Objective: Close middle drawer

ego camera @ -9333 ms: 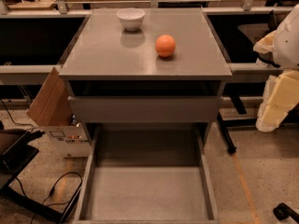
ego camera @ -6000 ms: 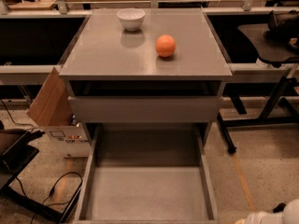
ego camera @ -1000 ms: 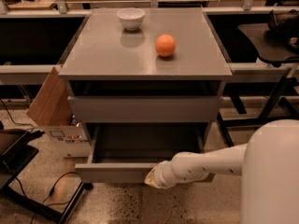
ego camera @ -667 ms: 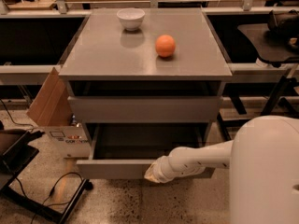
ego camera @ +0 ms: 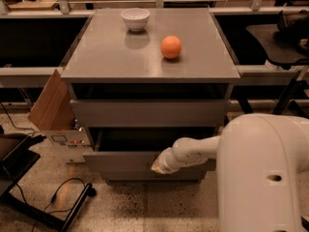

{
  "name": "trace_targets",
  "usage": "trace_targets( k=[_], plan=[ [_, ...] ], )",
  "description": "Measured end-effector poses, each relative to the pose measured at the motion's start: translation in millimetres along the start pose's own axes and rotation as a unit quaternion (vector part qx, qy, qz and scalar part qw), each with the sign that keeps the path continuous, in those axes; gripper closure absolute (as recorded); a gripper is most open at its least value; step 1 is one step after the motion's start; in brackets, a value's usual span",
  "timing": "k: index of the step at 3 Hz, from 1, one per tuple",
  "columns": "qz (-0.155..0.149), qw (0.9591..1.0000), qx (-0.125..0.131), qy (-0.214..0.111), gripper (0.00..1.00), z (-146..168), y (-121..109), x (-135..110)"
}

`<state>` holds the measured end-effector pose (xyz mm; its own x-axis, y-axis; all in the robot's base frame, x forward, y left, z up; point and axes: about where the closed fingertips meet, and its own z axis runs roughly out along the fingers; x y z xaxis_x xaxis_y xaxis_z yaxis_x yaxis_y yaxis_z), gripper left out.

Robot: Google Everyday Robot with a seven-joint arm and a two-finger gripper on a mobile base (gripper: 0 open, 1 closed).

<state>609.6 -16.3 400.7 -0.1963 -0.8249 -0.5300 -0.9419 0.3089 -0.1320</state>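
Observation:
The middle drawer is a plain grey handleless drawer in the grey cabinet. It stands out only a little, with a dark gap above its front. My gripper presses against the middle of that front, at the end of my white arm, which reaches in from the lower right. Another grey drawer front sits slightly open above it.
A white bowl and an orange rest on the cabinet top. A cardboard box leans at the cabinet's left. Black cables and a stand lie on the floor at left. A dark chair stands at right.
The drawer was pulled far out at first. My arm came in from the right and pushed its front inward; it now sits closer to the cabinet than a second ago.

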Motion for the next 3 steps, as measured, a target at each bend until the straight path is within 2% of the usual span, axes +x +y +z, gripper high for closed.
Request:
trace_targets(
  k=[1, 2, 3],
  plan=[
    [0.005, 0.9999, 0.013, 0.007, 1.00, 1.7, -28.4, -0.3],
    [0.022, 0.9990, 0.037, 0.013, 1.00, 1.4, -71.5, 3.1],
    [0.020, 0.9992, 0.033, 0.009, 1.00, 1.9, -66.9, 2.0]
  ],
)
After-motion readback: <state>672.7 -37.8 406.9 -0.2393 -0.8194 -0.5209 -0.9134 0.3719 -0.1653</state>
